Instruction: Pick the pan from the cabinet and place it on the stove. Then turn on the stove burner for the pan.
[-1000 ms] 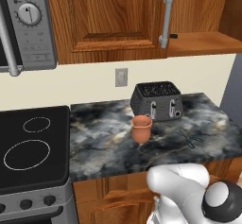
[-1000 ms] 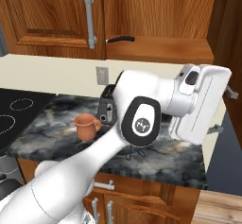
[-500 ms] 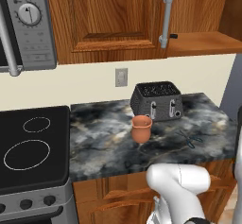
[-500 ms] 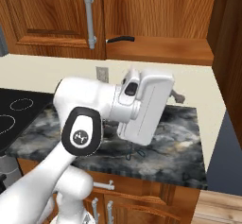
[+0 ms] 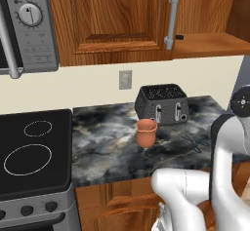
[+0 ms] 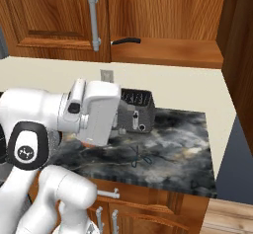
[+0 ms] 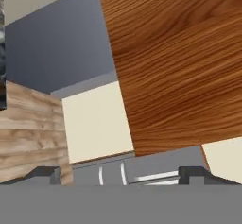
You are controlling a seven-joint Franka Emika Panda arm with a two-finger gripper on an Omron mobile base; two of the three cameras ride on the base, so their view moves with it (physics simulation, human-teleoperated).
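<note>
1. The cabinet [image 6: 163, 25] is the landmark: its right bay stands open above the bench [image 6: 168, 149], with its floor shelf bare toward the right.
2. The stove [image 5: 34, 152] lies well to the left of that bay, with the largest ring, the stove burner [image 5: 28, 158], near the stove's front right.
3. The arm's white wrist block [image 6: 99, 112] hangs low, below the cabinet and in front of the toaster [image 6: 138, 110].
4. The pan [image 6: 126, 41] shows as a thin black handle poking out at the left edge of the open bay, just right of the closed door's bar handle; its long axis runs roughly sideways along the shelf front. The pan's bowl is hidden.
5. The hand [image 7: 120, 178] is spread wide and holds nothing; it faces wood panelling and wall, not the pan. My reading: the pan lies up and away from the hand, so reaching it calls for a rise and a re-aim toward the handle.
</note>
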